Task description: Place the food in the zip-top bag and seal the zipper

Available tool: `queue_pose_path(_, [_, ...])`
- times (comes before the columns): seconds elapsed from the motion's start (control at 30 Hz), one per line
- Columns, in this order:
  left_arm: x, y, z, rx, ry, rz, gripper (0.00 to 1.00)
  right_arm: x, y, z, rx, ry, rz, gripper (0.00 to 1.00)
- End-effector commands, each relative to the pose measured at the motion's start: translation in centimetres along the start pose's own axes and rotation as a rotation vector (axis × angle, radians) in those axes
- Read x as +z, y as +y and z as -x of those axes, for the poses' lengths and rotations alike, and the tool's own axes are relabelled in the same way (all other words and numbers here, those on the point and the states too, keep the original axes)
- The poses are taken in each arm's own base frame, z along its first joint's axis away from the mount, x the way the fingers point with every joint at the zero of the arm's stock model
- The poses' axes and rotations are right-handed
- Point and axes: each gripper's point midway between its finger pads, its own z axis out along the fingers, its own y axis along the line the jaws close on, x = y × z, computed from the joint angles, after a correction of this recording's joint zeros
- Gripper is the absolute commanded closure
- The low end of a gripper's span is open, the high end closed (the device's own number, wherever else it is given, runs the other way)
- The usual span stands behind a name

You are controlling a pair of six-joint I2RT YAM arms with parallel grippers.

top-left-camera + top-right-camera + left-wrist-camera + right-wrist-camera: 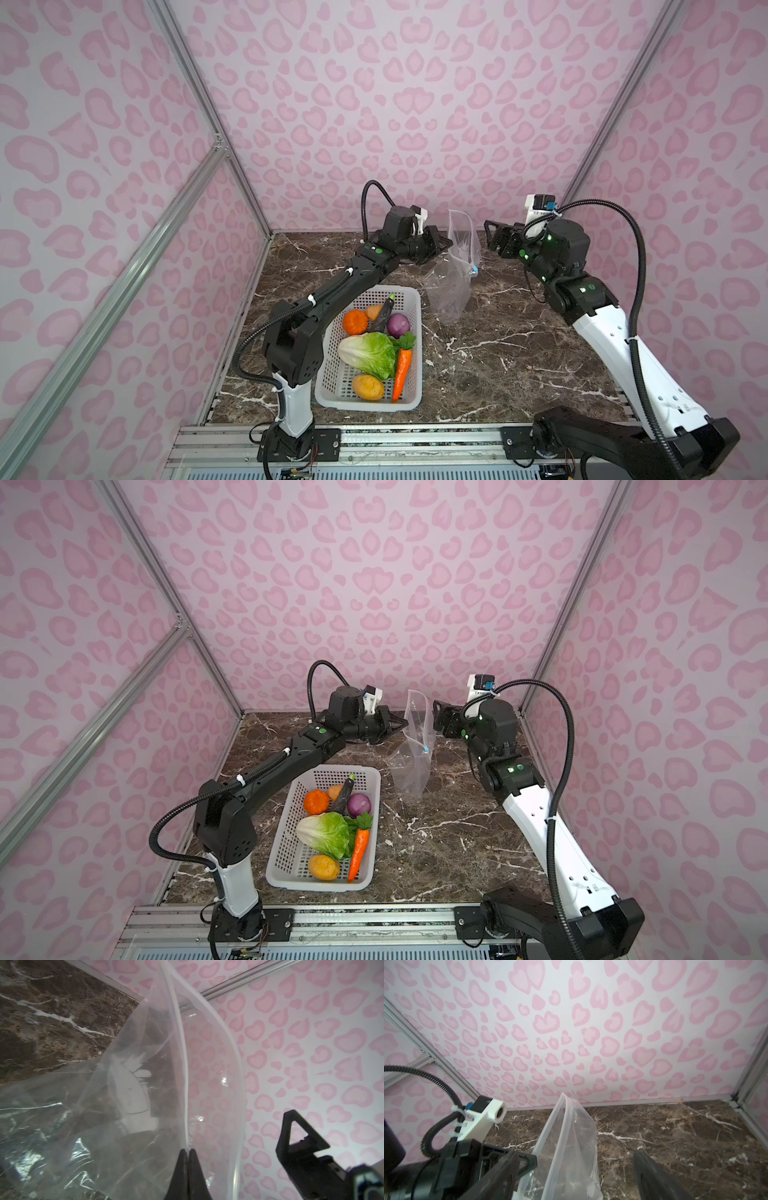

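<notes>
**At the bench [519, 353] rear: bag held, unloaded**

My left end effector [188, 1150] is pinched shut on the mouth edge of the clear crinkly zip-top bag [451, 286], which stands upright. My right end effector [491, 237], jaws wide and empty, faces it close beside. The toy produce [368, 353] lies in the white perforated basket [411, 299], nearer my left arm.

The dark brown, white-veined marble tabletop [498, 365] carries the white perforated basket [365, 405] at its front left and, just beyond the basket's far right corner, the lower end of the clear zip-top bag [451, 291].
</notes>
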Motion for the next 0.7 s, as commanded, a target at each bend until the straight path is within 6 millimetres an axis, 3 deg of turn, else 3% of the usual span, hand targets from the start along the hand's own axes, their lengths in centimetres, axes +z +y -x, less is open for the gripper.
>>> queue_pose_path(0.0, [-0.7, 2.4, -1.1, 0.086, -0.007, 0.095, 0.97, 1.0, 0.1, -3.2, 0.134, 0.168, 0.031, 0.16])
queue_pose_path(0.13, [-0.8, 3.6, -2.5, 0.077, 0.015, 0.128, 0.97, 2.4, 1.5, -5.7, 0.206, 0.277, 0.114, 0.16])
queue_pose_path(0.23, [-0.8, 3.4, -3.0, 0.082, 0.02, 0.129, 0.97, 2.8, 1.1, -7.3, 0.229, 0.347, 0.066, 0.16])
queue_pose_path(0.47, [-0.4, 2.0, -3.6, 0.119, 0.014, 0.122, 0.97, 2.4, 1.1, -9.4, 0.087, 0.437, -0.081, 0.16])
queue_pose_path(0.5, [-0.3, 1.9, -3.6, 0.12, 0.014, 0.122, 0.97, 2.3, 1.3, -8.4, 0.067, 0.423, -0.093, 0.16])
queue_pose_path(0.67, [0.0, 1.6, -3.7, 0.124, 0.015, 0.118, 0.97, 2.6, -1.3, -10.6, -0.047, 0.509, -0.275, 0.2])
